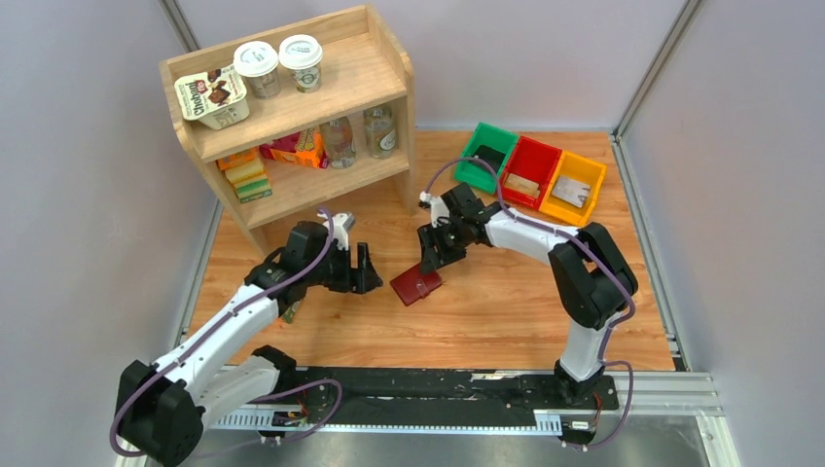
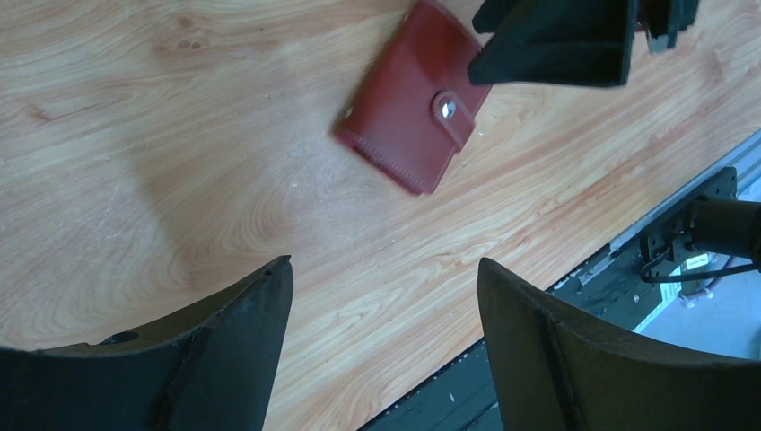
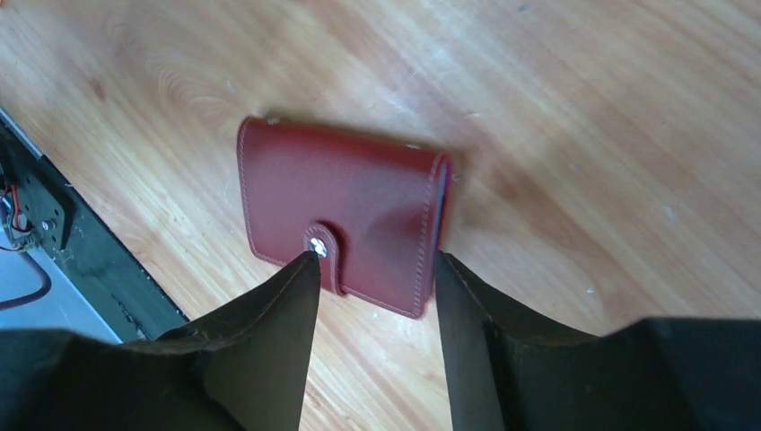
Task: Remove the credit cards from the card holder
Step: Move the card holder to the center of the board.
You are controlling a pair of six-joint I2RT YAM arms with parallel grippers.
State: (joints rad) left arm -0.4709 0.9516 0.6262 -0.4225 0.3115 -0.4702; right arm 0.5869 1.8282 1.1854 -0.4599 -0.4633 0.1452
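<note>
**Closed card holder on the table, right gripper over its edge**

The wooden table (image 1: pixel 506 326) carried everything. At its far left corner stood a two-tier wooden shelf (image 1: pixel 355 73) stocked with cups, bottles and boxes. The left arm (image 1: pixel 224 331) reached in from the near left and the right arm (image 1: pixel 584 277) bent in from the near right, both pointing toward the middle of the table. Along the far right side sat a green bin (image 1: pixel 469 167), a red bin (image 1: pixel 538 148) and a yellow bin (image 1: pixel 587 163), touching in a row; their contents were too small to make out.

The left gripper (image 1: pixel 365 269) (image 2: pixel 384 269) hung just left of the card holder with its jaws spread wide and only bare wood between them. The right gripper (image 1: pixel 435 255) (image 3: pixel 375 260) sat at the holder's far end with its jaws partly apart. One fingertip was by the snap tab and the other at the holder's side edge; whether they touched the leather could not be told.

The card holder (image 1: pixel 415 285) (image 2: pixel 408 112) (image 3: pixel 341 197) lay flat near the table's centre, between the two grippers, folded shut. Its snap tab (image 3: pixel 321 247) (image 2: pixel 446 109) was wrapped over the edge.
</note>
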